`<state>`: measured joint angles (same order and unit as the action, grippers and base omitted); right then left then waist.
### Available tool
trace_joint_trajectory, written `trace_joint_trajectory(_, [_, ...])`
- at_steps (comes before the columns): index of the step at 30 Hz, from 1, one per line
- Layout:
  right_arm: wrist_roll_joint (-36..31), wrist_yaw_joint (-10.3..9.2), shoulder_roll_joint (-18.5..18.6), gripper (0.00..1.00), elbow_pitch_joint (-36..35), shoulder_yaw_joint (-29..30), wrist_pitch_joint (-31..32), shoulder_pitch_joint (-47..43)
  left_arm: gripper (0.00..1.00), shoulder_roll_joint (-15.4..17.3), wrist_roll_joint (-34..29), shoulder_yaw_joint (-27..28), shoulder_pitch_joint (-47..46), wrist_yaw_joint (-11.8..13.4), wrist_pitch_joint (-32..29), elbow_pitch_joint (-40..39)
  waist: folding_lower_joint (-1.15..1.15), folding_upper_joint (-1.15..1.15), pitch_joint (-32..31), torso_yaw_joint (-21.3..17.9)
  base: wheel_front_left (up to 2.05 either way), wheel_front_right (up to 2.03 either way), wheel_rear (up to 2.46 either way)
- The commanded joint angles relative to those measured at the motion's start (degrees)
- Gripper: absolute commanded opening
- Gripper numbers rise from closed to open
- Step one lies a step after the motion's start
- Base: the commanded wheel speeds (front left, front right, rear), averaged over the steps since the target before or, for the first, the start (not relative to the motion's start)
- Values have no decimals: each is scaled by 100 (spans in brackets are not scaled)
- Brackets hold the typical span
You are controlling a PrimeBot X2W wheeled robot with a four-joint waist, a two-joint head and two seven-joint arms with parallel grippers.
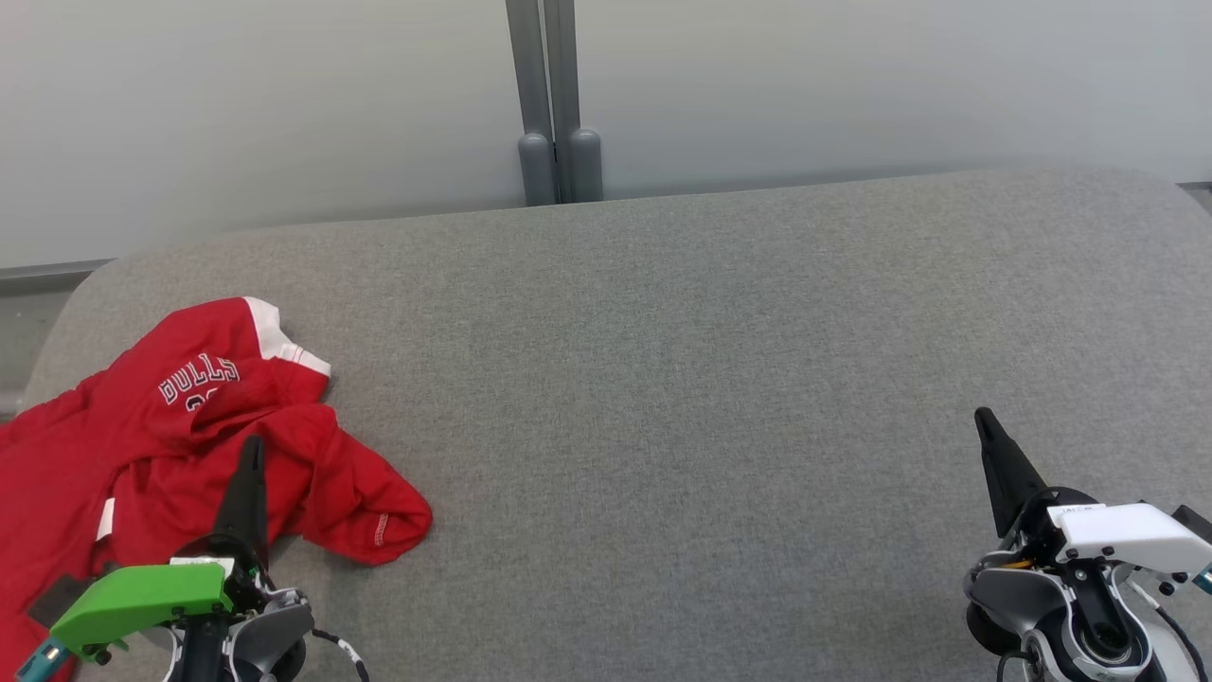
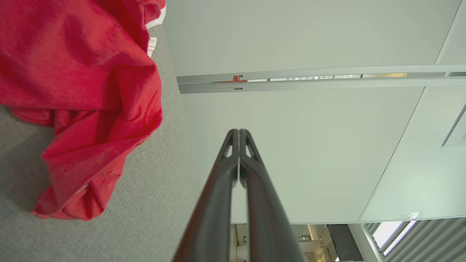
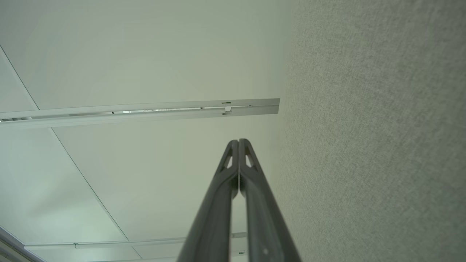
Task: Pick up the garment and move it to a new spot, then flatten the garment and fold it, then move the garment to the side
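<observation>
Jaws of both grippers are pressed together, holding nothing. The left gripper (image 1: 252, 450) points over the near edge of the crumpled red garment (image 1: 142, 426), which lies at the grey cushion's (image 1: 663, 379) eight o'clock, its length running one to seven. The right gripper (image 1: 985, 421) sits well apart at four o'clock, so the left arm looks nearer.

Office-like room: pale partition panels (image 1: 284, 114) in grey metal framing (image 1: 554, 95) behind a fabric-covered table (image 1: 710, 379).
</observation>
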<state>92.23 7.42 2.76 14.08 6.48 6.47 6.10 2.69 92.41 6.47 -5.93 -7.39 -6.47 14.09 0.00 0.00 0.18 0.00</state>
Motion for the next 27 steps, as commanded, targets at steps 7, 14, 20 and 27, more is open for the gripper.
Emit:
trace_joint_trajectory(7, [39,24,27,0,5,12,8,28,0,43,1,15,-62,-31,-8,4,0,0,0,0,0,0,0])
trace_joint_trajectory(14, [39,24,27,0,5,12,8,28,0,43,1,15,-62,-31,-8,4,0,0,0,0,0,0,0])
trace_joint_trajectory(20, [39,24,27,0,5,12,8,28,0,43,1,15,-62,-31,-8,4,0,0,0,0,0,0,0])
trace_joint_trajectory(27, [39,24,27,0,5,12,8,28,0,43,1,15,-62,-31,-8,4,0,0,0,0,0,0,0])
